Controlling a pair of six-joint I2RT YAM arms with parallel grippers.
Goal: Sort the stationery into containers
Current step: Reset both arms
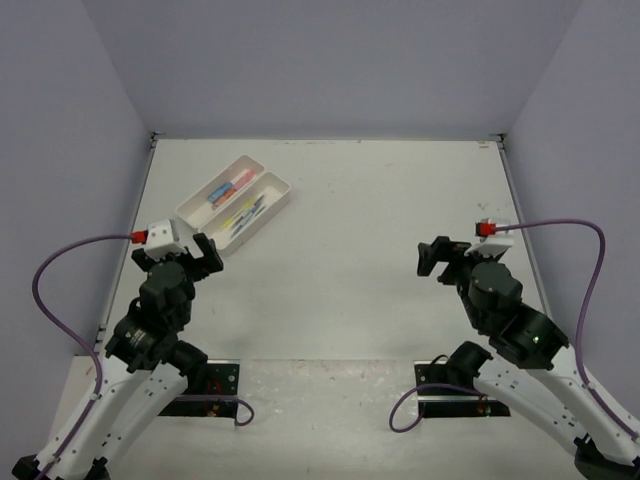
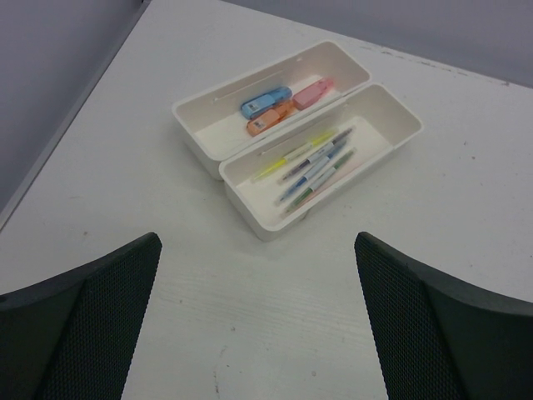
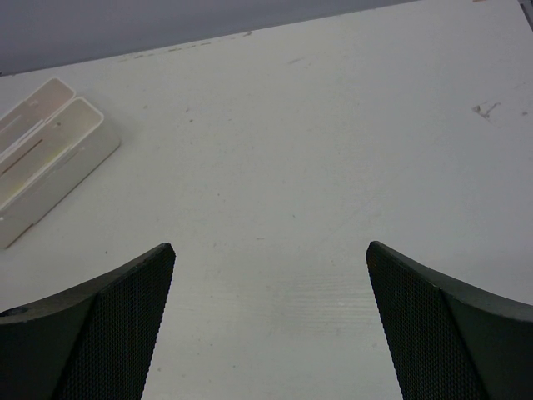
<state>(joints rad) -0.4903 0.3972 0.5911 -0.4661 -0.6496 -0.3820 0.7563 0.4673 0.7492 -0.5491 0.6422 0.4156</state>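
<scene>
White marker tray (image 2: 196, 133) and pen tray (image 2: 250, 212) lie touching at the far left of the table (image 2: 466, 250). The blue marker (image 2: 266, 102), orange marker (image 2: 271, 122) and pink marker (image 2: 312, 93) bear labels too small to read. Thin pens (image 2: 321, 161) fill the other tray. Just short of the trays the left gripper (image 2: 256, 242), and well apart the right gripper (image 3: 271, 246), hover released and empty.

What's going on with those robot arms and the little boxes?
Nothing is being held right now. The left gripper and right gripper both hang open above the table. The blue marker, orange marker and pink marker lie in the far white tray. The thin pens lie in the near white tray beside it.
</scene>
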